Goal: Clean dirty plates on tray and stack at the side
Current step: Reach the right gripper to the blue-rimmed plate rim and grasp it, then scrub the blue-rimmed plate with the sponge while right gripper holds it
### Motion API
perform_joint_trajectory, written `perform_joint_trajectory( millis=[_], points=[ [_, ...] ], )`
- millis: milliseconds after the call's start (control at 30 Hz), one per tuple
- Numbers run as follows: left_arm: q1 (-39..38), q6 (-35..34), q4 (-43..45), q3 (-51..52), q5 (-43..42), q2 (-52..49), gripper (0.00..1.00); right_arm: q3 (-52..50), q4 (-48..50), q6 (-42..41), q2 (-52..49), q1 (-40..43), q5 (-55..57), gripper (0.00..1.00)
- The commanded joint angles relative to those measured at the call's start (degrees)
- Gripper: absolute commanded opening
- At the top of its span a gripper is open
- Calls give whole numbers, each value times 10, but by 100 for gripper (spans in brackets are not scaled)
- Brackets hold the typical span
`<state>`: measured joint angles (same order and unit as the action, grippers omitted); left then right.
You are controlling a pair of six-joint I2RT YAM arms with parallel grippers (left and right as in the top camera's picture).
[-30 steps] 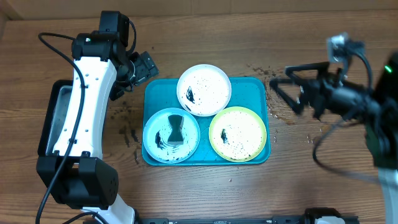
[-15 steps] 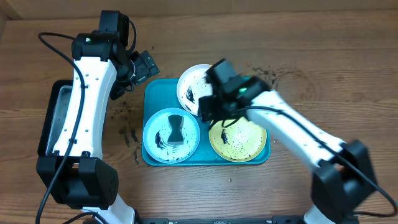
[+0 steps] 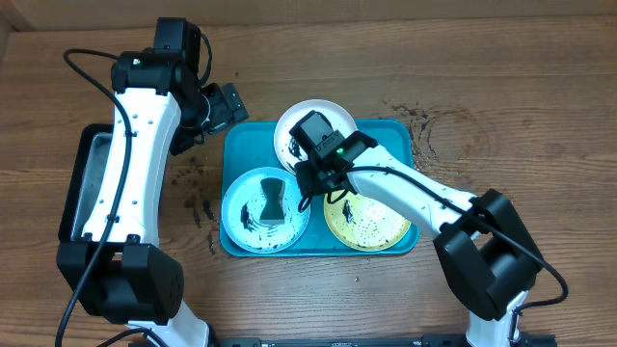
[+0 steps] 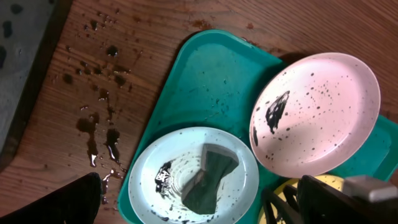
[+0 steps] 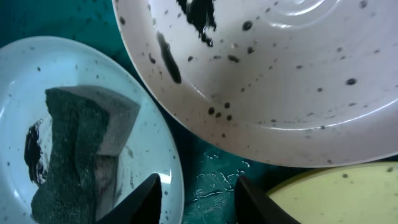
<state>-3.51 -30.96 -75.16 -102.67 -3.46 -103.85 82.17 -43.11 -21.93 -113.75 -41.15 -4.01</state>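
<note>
Turquoise plastic shows in the gap under my right gripper (image 5: pixel 198 198); it is the tray (image 3: pixel 241 145), lying in the middle of the wooden table (image 3: pixel 501 67) with all three plates on it; the white plate (image 4: pixel 317 118) sits at the far edge, the light blue plate (image 3: pixel 249 220) at the near left, the yellow-green plate (image 3: pixel 376 222) at the near right; all three are flecked with black specks, and the white and light blue ones carry heavier black smears; a dark grey sponge (image 5: pixel 78 146), pinched in at its waist, lies on the light blue plate; my right arm reaches across the yellow-green plate and the near part of the white plate, and its gripper hangs low over the spot where the three rims come close; its fingers stand apart with nothing between them, one fingertip (image 5: pixel 146 202) over the light blue rim, the other over bare wet tray, neither touching the sponge as far as I can see; my left gripper (image 3: pixel 226 102) hovers over the table just beyond the tray's far left corner, spread wide and empty; dark drops (image 4: pixel 102 127) spot the wood beside the tray's left edge; a black tray (image 3: pixel 81 183) rests at the table's left side, partly under my left arm
</note>
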Motion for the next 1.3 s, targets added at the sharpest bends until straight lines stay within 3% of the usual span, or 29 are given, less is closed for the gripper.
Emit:
perform_joint_trajectory(
  millis=[0, 500, 633, 867, 967, 1067, 1200, 1267],
  points=[
    [-5, 27, 2, -5, -10, -7, 100, 3, 1, 18, -8, 0, -26, 38],
    [-30, 62, 5, 1, -9, -7, 100, -24, -5, 24, -47, 0, -51, 35],
    [-30, 75, 6, 26, -12, -8, 99, -23, 12, 20, -50, 1, -50, 24],
    [-38, 149, 52, 136, -104, -8, 72, -22, 31, -2, -50, 2, -40, 13],
    [-55, 150, 74, 179, -104, -8, 71, -21, 34, -21, -50, 4, -33, 13],
    [-71, 156, 91, 205, -104, -8, 62, -16, 35, -37, -50, 4, -34, 13],
    [-94, 162, 125, 247, -106, -8, 64, -14, 36, -36, -50, 4, -34, 13],
    [-104, 155, 144, 271, -103, -8, 60, -14, 36, -36, -50, 4, -33, 13]
  ],
)
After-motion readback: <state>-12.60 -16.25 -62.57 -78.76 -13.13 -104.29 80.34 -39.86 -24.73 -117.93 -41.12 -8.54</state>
